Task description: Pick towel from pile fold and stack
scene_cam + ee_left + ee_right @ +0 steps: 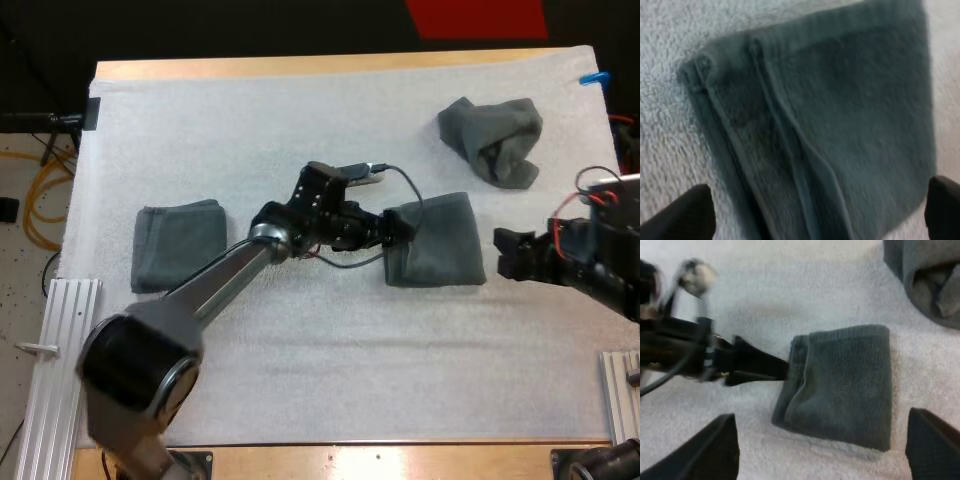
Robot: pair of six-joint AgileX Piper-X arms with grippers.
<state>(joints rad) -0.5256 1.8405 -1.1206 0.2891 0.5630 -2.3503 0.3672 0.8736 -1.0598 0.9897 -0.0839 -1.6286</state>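
Observation:
A folded dark grey-green towel lies right of the mat's middle. My left gripper is at this towel's left edge, open, its fingers standing wide apart over the cloth. Seen from the right wrist, the left gripper reaches the towel's folded edge. To the right of the towel my right gripper hovers open and holds nothing. Another folded towel rests at the mat's left. A crumpled towel sits at the far right.
The white mat covers most of the wooden table. Its far edge and front strip are bare. My left arm stretches diagonally across the middle, between the two folded towels.

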